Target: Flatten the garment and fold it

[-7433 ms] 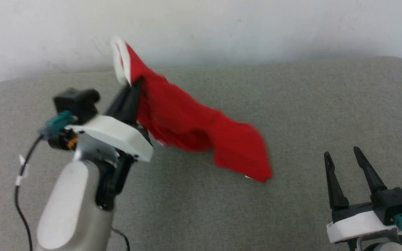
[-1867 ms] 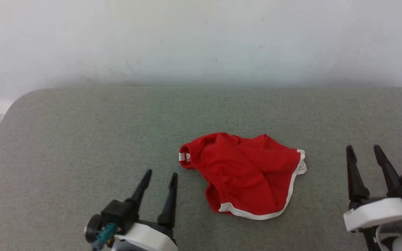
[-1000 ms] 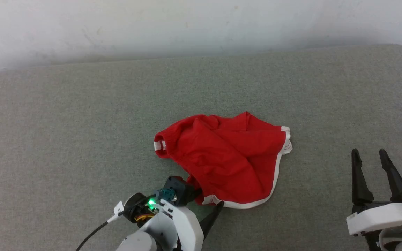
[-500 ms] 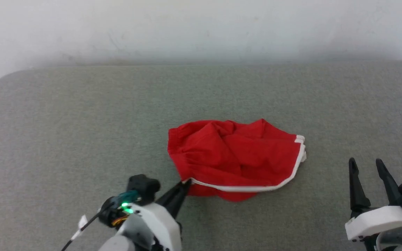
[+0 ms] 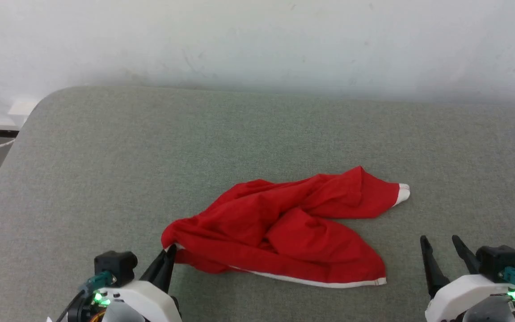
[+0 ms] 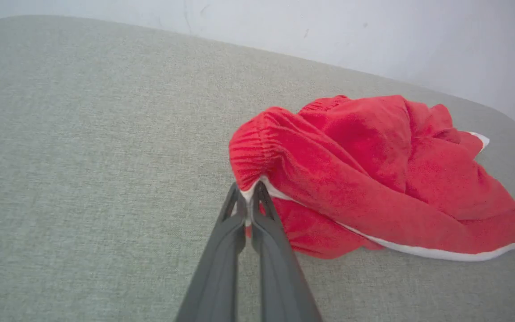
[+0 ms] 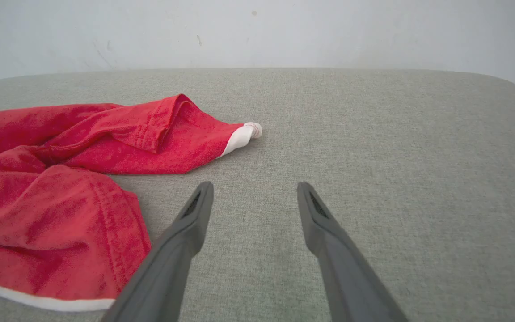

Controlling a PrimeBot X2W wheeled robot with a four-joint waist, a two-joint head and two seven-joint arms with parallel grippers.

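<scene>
Head view has the crumpled red shorts [image 5: 284,232] lying mid-way across the grey padded surface [image 5: 150,156], their near-left corner by the white hem trim [image 5: 311,281] pinched in the closed left gripper [image 5: 168,257], while the right gripper [image 5: 440,240], fingers spread, sits near right, apart from them.

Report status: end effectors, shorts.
Left end effector shut on shorts edge. Right end effector open, clear of cloth. Shorts crumpled, not folded. Nothing in the way.

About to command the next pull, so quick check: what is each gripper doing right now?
Left gripper: closed, pinching the white-trimmed edge of the garment.
Right gripper: open, holding nothing.
</scene>
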